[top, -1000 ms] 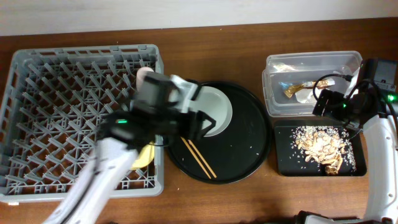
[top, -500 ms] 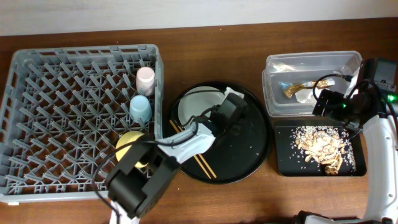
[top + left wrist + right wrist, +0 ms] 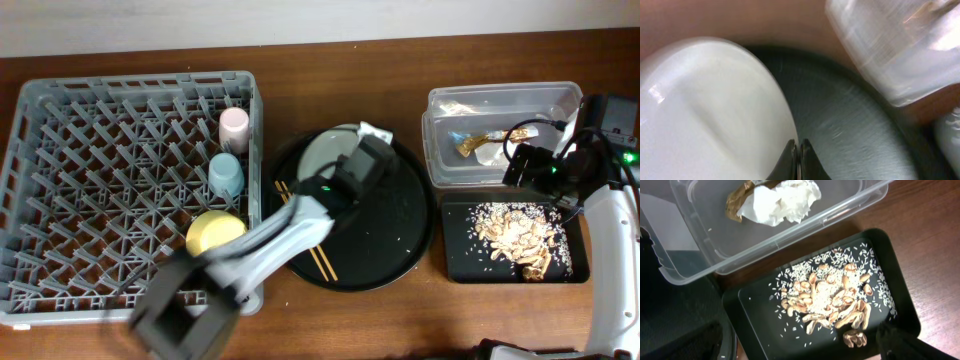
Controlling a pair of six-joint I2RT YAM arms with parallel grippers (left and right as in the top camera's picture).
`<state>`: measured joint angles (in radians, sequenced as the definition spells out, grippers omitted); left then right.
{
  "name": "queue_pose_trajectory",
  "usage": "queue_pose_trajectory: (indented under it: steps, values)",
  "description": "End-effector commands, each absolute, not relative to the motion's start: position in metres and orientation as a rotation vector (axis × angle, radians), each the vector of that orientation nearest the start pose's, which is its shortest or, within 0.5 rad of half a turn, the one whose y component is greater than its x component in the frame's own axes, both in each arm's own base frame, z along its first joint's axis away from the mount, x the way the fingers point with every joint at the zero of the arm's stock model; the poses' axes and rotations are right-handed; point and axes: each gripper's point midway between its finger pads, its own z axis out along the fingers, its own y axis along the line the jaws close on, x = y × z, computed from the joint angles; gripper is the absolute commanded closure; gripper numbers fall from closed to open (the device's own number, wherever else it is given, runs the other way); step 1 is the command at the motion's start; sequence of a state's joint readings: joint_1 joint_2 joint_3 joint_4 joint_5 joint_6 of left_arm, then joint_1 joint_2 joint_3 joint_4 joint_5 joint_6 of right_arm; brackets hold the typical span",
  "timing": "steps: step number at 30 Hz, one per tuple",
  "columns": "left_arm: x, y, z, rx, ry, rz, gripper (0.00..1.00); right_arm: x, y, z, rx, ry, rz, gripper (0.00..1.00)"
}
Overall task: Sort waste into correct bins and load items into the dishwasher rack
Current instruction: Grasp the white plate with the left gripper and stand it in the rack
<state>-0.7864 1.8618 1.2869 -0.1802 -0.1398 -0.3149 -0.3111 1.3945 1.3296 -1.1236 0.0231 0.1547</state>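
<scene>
Two arms at wooden table. Left gripper (image 3: 797, 159) reaches over round black tray (image 3: 400, 225) at centre, jaws closed on right rim of pale plate (image 3: 710, 110). Chopsticks (image 3: 325, 262) lie on same tray, nearer than plate. Right gripper (image 3: 528, 165) hangs over bins at right, jaws wide apart, holding nothing. Clear tub (image 3: 805, 230) holds tissue (image 3: 782, 202) and foil wrapper (image 3: 737, 200). Small black tray (image 3: 750, 310) beside it holds food scraps (image 3: 830, 302). Grey rack (image 3: 100, 180) at left carries pink cup (image 3: 234, 125), blue cup (image 3: 225, 175), yellow bowl (image 3: 215, 233) along right side.
</scene>
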Motion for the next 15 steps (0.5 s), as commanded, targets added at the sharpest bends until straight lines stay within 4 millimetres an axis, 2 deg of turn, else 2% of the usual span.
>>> queue_pose_trajectory:
  steps: [1, 2, 3, 5, 7, 8, 9, 10, 12, 13, 15]
  values:
    - [0.358, -0.316, 0.326, 0.423, 1.995, -0.709, 1.0, 0.299, -0.104, 0.193, 0.647, 2.672, -0.093, 0.01]
    - [0.355, -0.29, 0.353, 0.395, 1.981, -0.722, 1.0, 0.299, -0.104, 0.193, 0.647, 2.672, -0.093, 0.01]
    - [0.351, -0.256, 0.379, 0.396, 1.976, -0.747, 1.0, 0.299, -0.103, 0.193, 0.647, 2.672, -0.092, 0.01]
    - [0.35, -0.205, 0.397, 0.364, 2.007, -0.833, 1.0, 0.299, -0.103, 0.193, 0.647, 2.672, -0.092, 0.01]
    - [0.349, -0.155, 0.41, 0.387, 1.968, -1.109, 1.0, 0.299, -0.104, 0.193, 0.647, 2.672, -0.093, 0.02]
    - [0.351, -0.138, 0.411, 0.383, 1.948, -1.209, 1.0, 0.299, -0.104, 0.193, 0.647, 2.672, -0.093, 0.01]
    - [0.358, -0.114, 0.407, 0.355, 1.93, -1.322, 1.0, 0.299, -0.104, 0.193, 0.647, 2.672, -0.093, 0.01]
    - [0.365, -0.101, 0.401, 0.329, 1.925, -1.386, 1.0, 0.299, -0.103, 0.193, 0.647, 2.672, -0.092, 0.01]
    - [0.397, -0.062, 0.365, 0.19, 1.95, -1.507, 1.0, 0.299, -0.103, 0.193, 0.647, 2.672, -0.092, 0.01]
    - [0.406, -0.053, 0.352, 0.148, 1.961, -1.528, 1.0, 0.299, -0.104, 0.193, 0.647, 2.672, -0.093, 0.01]
    - [0.432, -0.023, 0.309, -0.002, 2.0, -1.588, 1.0, 0.299, -0.104, 0.193, 0.647, 2.672, -0.093, 0.01]
